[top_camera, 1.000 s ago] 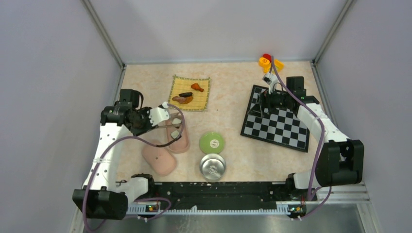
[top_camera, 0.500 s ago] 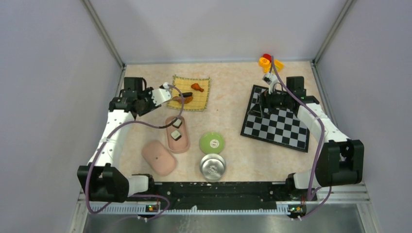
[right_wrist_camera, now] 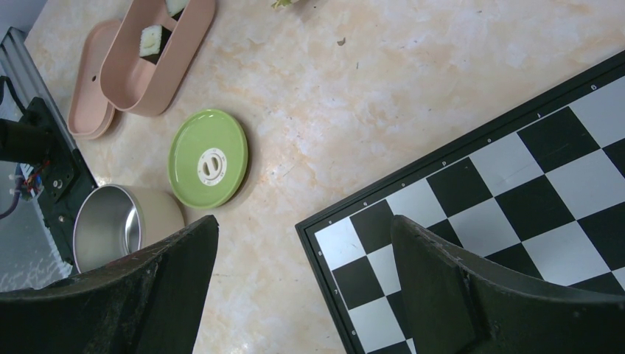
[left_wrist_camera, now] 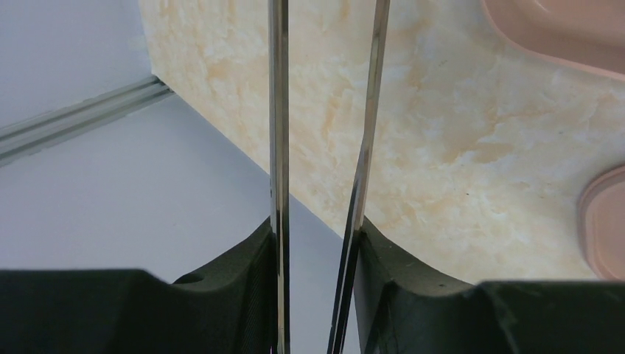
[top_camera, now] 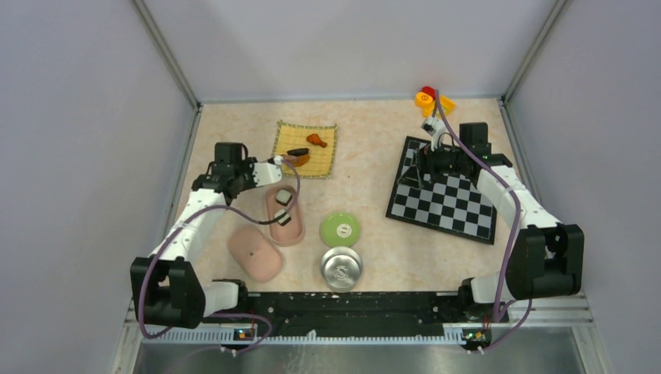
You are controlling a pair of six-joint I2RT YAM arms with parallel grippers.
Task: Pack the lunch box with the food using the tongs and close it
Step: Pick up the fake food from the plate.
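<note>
clamping the tongs, the left hand has both blades between its fingers.

Pale grey walls, beige marbled tabletop

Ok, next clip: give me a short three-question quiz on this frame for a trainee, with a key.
1. True or false: the lunch box has two sushi rolls in it.
2. What is the left gripper closed on? A) the tongs B) a food piece directly C) nothing
3. Where does the unpacked food lie?

Key:
1. True.
2. A: both metal arms run between its fingers.
3. On the yellow mat, beyond the lunch box.
</note>
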